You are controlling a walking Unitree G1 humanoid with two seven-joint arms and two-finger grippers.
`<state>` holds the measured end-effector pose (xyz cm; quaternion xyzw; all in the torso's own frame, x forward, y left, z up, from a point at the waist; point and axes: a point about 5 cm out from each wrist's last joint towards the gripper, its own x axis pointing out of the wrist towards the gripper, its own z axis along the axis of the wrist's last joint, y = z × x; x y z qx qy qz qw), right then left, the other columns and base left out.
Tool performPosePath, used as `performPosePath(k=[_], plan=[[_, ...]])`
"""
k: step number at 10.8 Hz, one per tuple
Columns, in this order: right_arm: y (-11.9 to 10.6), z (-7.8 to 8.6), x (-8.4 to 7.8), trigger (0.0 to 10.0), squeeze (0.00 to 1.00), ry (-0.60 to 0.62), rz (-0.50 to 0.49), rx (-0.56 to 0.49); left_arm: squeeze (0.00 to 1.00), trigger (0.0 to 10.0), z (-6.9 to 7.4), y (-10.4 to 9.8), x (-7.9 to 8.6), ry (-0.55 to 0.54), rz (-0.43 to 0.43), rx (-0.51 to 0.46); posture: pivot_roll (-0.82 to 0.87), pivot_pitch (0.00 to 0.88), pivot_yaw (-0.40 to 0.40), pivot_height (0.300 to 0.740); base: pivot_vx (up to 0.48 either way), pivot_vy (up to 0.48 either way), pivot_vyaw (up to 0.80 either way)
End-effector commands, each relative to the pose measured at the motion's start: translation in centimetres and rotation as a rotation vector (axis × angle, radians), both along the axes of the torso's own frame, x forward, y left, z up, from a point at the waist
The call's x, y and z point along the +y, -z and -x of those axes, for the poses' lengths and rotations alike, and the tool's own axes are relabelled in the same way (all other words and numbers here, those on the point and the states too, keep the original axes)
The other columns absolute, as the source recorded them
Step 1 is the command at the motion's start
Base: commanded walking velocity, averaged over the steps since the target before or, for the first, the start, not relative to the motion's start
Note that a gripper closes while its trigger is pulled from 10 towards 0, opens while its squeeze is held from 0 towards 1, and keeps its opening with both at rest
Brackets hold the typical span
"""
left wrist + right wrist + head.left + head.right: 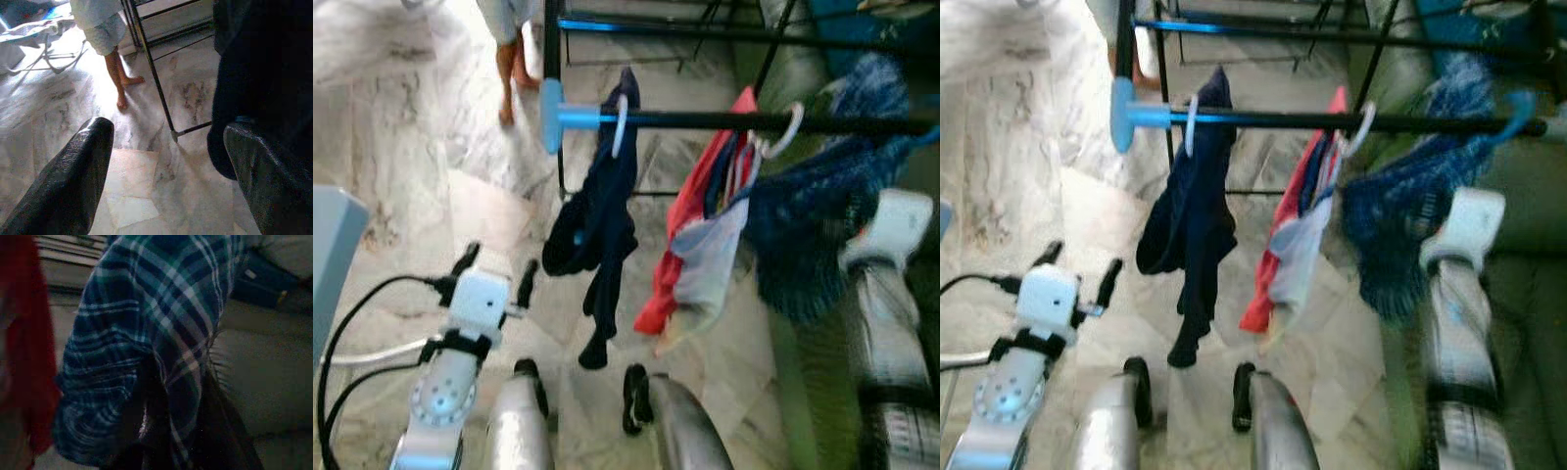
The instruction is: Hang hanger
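The right hand was closed on the blue plaid shirt at the frame's right, beneath the black rail. The left hand, lower left, was held wide and empty. The shirt's hanger could not be made out; its hook should be guided over the rail before release.

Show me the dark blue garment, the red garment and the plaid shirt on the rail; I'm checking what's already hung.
dark blue garment [597, 220], left eye view, middle of the hanging cloth
red garment [690, 211], left eye view, its upper red fold
plaid shirt [151, 318], right wrist view, middle of the checked cloth
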<state>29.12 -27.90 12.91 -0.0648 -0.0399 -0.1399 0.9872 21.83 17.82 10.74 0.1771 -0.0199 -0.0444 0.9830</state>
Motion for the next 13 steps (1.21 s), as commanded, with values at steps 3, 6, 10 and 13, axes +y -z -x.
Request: performPosePath(k=[3, 6, 10, 13], plan=[[3.4, 6.4, -0.8, 0.0, 0.0, 0.081, 0.113, 0.12, 0.0, 10.0, 0.2, 1.0, -0.1, -0.031, 0.012, 0.036, 0.05, 0.333, -0.133, 0.74, 0.0, 0.0, 0.0], [5.1, 8.4, 0.4, 0.0, 0.0, 0.091, 0.111, 0.203, 0.0, 10.0, -0.5, 0.8, 0.1, -0.062, 0.039, 0.021, 0.05, 0.328, -0.133, 0.74, 0.0, 0.0, 0.0], [5.1, 6.2, 1.7, 10.0, 0.0, 0.037, 0.113, 0.21, 0.0, 10.0, -0.6, 0.9, -0.2, -0.068, 0.043, 0.019, 0.06, 0.328, -0.14, 0.74, -0.129, 0.0, 0.0], [5.7, 6.2, 2.5, 10.0, 0.0, 0.003, 0.143, 0.239, 0.0, 10.0, -0.3, 1.1, -0.1, -0.072, 0.042, 0.022, 0.06, 0.33, -0.143, 0.74, -0.281, 0.0, 0.0]])
